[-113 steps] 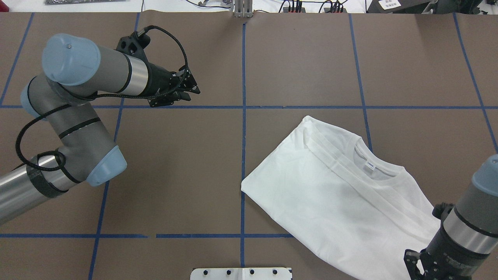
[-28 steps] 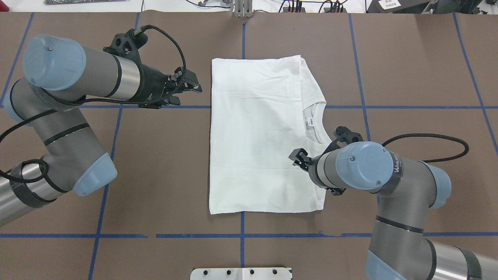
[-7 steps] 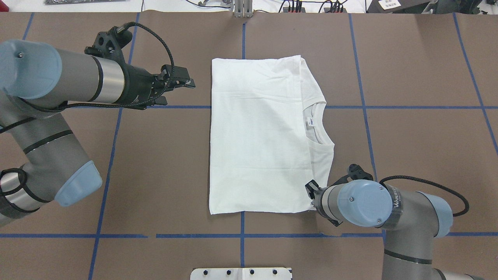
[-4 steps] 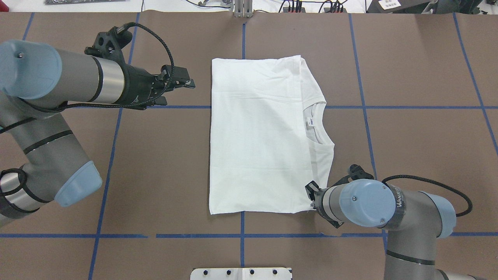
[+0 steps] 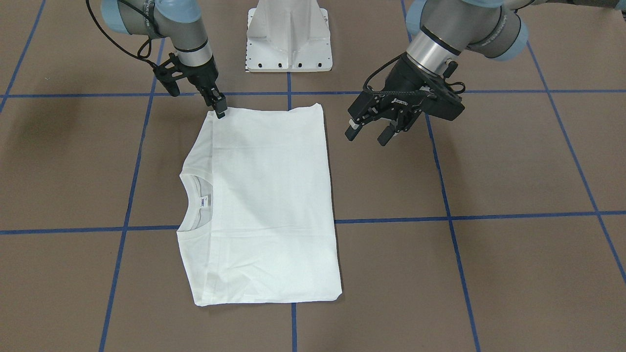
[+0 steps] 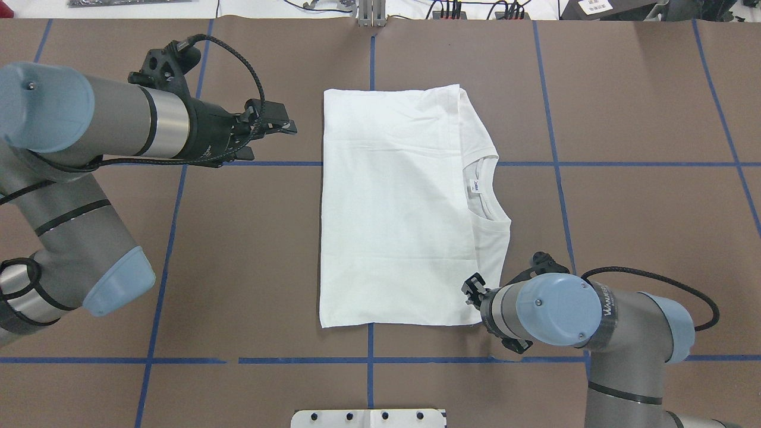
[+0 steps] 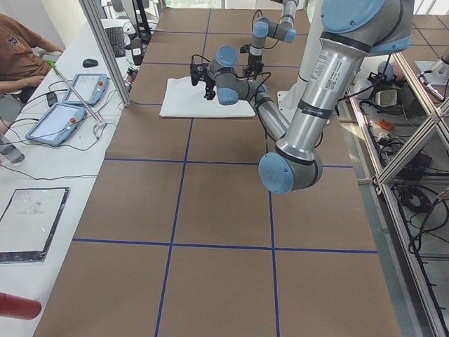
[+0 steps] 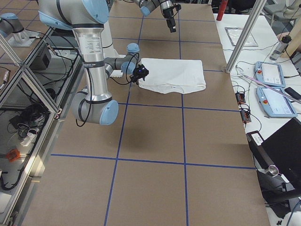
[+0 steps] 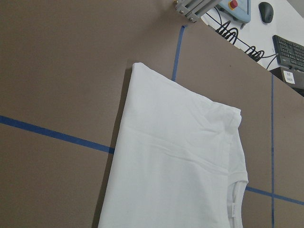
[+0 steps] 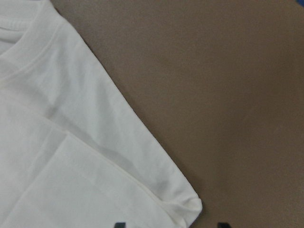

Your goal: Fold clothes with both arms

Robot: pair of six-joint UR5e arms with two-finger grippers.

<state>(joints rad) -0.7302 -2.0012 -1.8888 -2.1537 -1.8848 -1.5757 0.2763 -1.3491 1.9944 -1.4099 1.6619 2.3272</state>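
The clothes are one white shirt (image 6: 398,208) folded into a flat rectangle at the table's middle, its neck label (image 6: 474,187) facing up by the collar. In the front view the shirt (image 5: 264,205) lies smooth. My right gripper (image 5: 221,113) points down at the shirt's near right corner. In the right wrist view its two fingertips stand apart on either side of that corner (image 10: 190,206), so it is open. My left gripper (image 6: 273,141) hovers open and empty left of the shirt, clear of the cloth (image 5: 365,137).
The white pedestal base (image 5: 288,34) stands at the robot's edge of the table. Blue tape lines (image 6: 372,59) cross the brown surface. Beside the table's far edge sit a person (image 7: 21,49), tablets (image 7: 70,91) and an aluminium post (image 7: 105,49).
The shirt went from lying askew at the right to lying squared at the centre. In the last second my right gripper crept slightly toward the near corner; my left arm held still.
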